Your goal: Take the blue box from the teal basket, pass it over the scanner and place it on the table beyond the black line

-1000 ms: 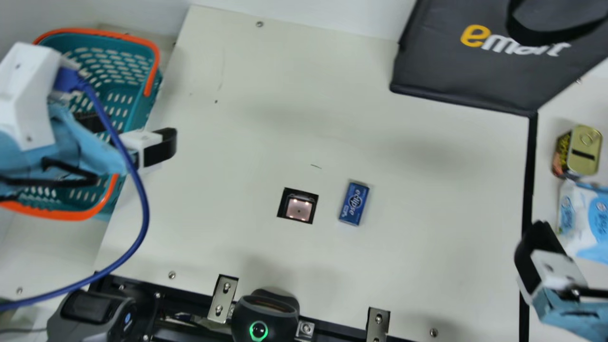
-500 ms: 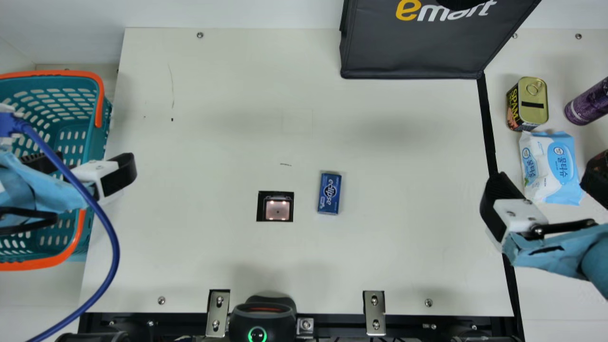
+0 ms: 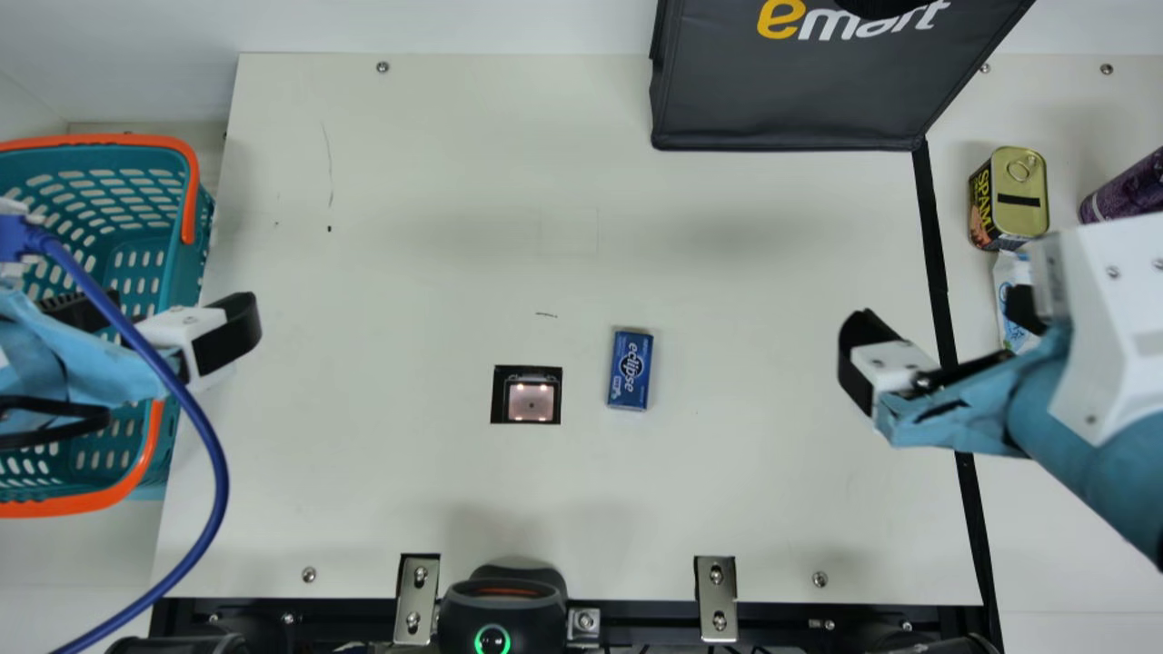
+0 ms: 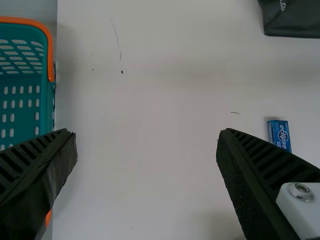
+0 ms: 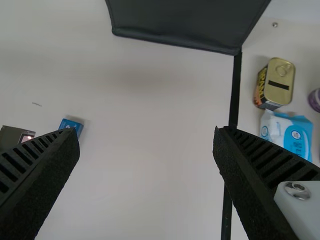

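Inward from the black line (image 3: pixel 934 245), my right pincer (image 3: pixel 940 320) has come across, bringing its forearm over the line and its wrist over much of the wipes packet (image 3: pixel 1008 300), while my left pincer (image 3: pixel 159 320) has kept its place at the teal basket (image 3: pixel 193 259). Both have their fingers spread wide with nothing between them; the left one straddles the basket's inner side, one finger over the basket and the other over the bench (image 3: pixel 409 500). The blue box (image 3: pixel 630 370) lies on the bench just beside the scanner window (image 3: pixel 527 395), on the side toward the line and apart from both pincers. From the box I see a broad stretch of cream surface running to the line, with my right pincer above its outer part. On the far side, the dark bag (image 3: pixel 781 82) bounds that stretch, its corner meeting the line; the near edge carries metal brackets (image 3: pixel 716 599) and a black scanner unit (image 3: pixel 502 613). Beyond the line, the tin (image 3: pixel 1018 195) sits just beside the packet, with a purple can (image 3: pixel 1122 191) farther out.
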`<action>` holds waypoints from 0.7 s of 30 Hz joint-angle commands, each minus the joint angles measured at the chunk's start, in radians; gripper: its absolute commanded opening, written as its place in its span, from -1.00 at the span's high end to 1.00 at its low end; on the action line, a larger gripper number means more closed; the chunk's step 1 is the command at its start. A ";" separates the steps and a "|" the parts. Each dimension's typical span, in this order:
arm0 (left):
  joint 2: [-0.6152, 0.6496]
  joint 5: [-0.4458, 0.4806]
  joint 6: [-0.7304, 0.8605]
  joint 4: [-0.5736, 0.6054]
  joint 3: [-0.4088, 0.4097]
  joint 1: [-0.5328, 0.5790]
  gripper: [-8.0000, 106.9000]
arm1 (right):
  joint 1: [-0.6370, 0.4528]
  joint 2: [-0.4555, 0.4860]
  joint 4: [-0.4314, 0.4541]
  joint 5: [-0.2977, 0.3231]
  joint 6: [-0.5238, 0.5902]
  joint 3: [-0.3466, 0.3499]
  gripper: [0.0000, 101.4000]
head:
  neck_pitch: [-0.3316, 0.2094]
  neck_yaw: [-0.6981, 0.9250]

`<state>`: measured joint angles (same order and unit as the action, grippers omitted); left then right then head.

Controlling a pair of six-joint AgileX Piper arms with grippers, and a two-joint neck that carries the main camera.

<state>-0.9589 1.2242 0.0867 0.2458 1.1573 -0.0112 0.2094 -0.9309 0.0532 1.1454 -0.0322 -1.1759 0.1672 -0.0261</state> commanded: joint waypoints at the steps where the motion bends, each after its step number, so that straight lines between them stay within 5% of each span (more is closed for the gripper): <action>1: 0.000 0.000 0.000 0.000 0.000 0.000 -0.71 | 0.049 -0.034 0.017 -0.002 -0.041 0.001 -0.87 | -0.029 -0.001; 21: 0.000 0.000 0.000 0.000 0.000 0.000 -0.71 | 0.348 -0.363 0.130 -0.023 -0.497 -0.067 -0.87 | -0.029 -0.001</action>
<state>-0.9589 1.2242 0.0867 0.2458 1.1573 -0.0112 0.5438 -1.2733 0.1787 1.1230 -0.4833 -1.2413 0.1672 -0.0276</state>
